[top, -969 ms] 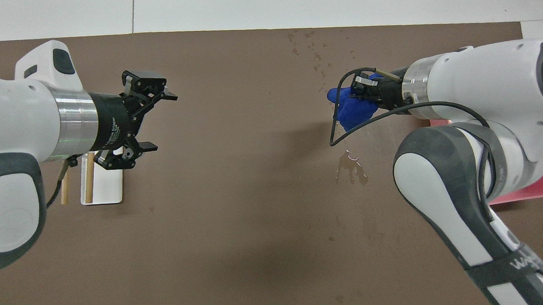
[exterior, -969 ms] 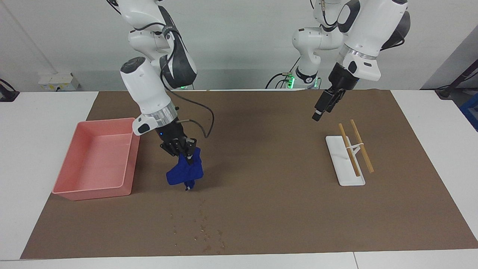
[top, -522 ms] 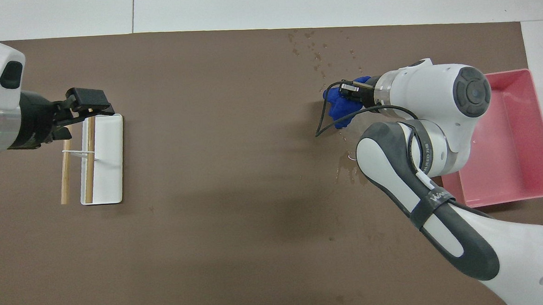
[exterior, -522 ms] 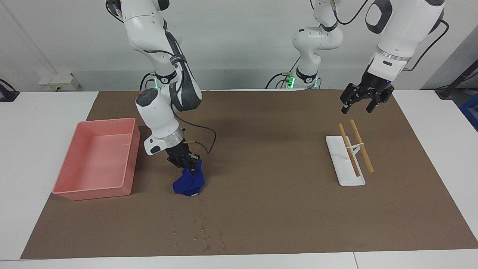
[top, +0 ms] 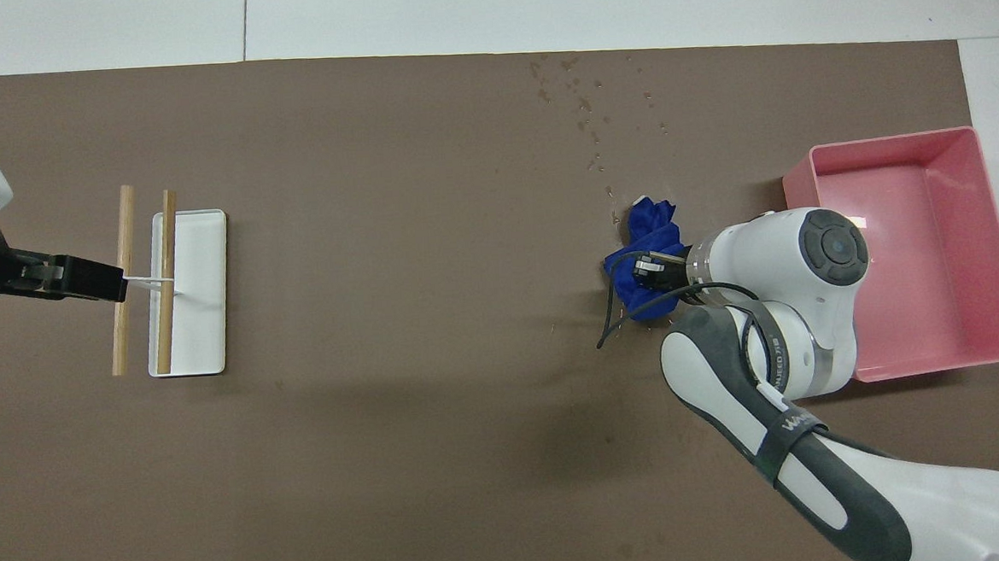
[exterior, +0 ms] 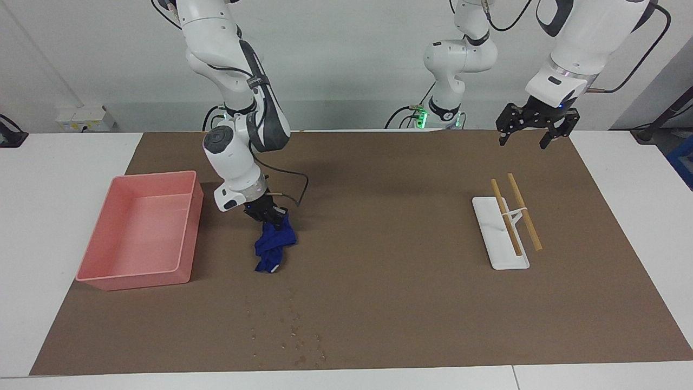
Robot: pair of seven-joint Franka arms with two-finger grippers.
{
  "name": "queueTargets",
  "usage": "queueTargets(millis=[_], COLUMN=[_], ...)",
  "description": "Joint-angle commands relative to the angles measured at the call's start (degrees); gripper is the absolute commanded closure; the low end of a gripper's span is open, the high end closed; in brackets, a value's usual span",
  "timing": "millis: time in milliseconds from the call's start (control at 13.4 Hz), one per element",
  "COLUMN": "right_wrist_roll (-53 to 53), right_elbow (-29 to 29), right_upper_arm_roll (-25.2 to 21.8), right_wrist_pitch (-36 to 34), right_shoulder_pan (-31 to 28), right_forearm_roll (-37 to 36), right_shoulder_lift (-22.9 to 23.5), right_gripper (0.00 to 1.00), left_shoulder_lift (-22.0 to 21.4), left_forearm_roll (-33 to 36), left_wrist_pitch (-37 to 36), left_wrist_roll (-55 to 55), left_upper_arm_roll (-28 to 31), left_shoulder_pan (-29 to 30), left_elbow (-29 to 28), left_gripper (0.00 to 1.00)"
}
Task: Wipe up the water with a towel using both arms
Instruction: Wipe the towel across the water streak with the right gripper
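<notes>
My right gripper (exterior: pixel 269 214) is shut on one end of a blue towel (exterior: pixel 274 245), low over the brown mat beside the pink bin. The towel trails flat on the mat away from the robots; it also shows in the overhead view (top: pixel 652 231) under the right gripper (top: pixel 650 274). Tiny water droplets (exterior: pixel 295 335) lie farther from the robots than the towel, near the mat's edge; in the overhead view the droplets (top: pixel 586 105) are scattered there. My left gripper (exterior: pixel 524 138) is open and empty, raised over the mat's left-arm end; it also shows in the overhead view (top: pixel 80 279).
A pink bin (exterior: pixel 151 176) stands at the right arm's end of the mat, seen also from overhead (top: pixel 894 138). A white tray (exterior: pixel 495 254) bearing two wooden sticks (exterior: pixel 524 212) lies at the left arm's end; from overhead the tray (top: pixel 207 330) lies beside the left gripper.
My right gripper set the towel on the mat and dragged it toward the robots over the wet patch. My left arm has drawn back toward its base, gripper still open.
</notes>
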Motion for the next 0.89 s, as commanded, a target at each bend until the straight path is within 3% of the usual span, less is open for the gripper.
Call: queueTargets(millis=[0, 522, 820], right_wrist_roll=[1.66, 7.12, 8.43], right_elbow=[-5.22, -10.94, -12.87], right_upper_arm_roll=[0.43, 0.69, 0.78], right_wrist_pitch=[-2.97, -12.90, -15.82], right_shoulder_pan=[-1.38, -0.50, 5.46], right_forearm_roll=[-0.95, -0.69, 0.01], right_shoulder_lift=[-3.19, -7.50, -9.26], right_gripper=[1.00, 1.00, 1.00], left_shoulder_lift=[-0.22, -0.22, -0.22], left_forearm_roll=[1.34, 1.34, 1.34], left_wrist_pitch=[-1.08, -0.91, -0.91], left_wrist_roll=[0.62, 0.70, 0.70], left_upper_arm_roll=[0.53, 0.53, 0.53], left_shoulder_pan=[-0.66, -1.01, -0.92], left_elbow=[0.05, 0.05, 0.05], left_gripper=[0.00, 0.00, 0.00])
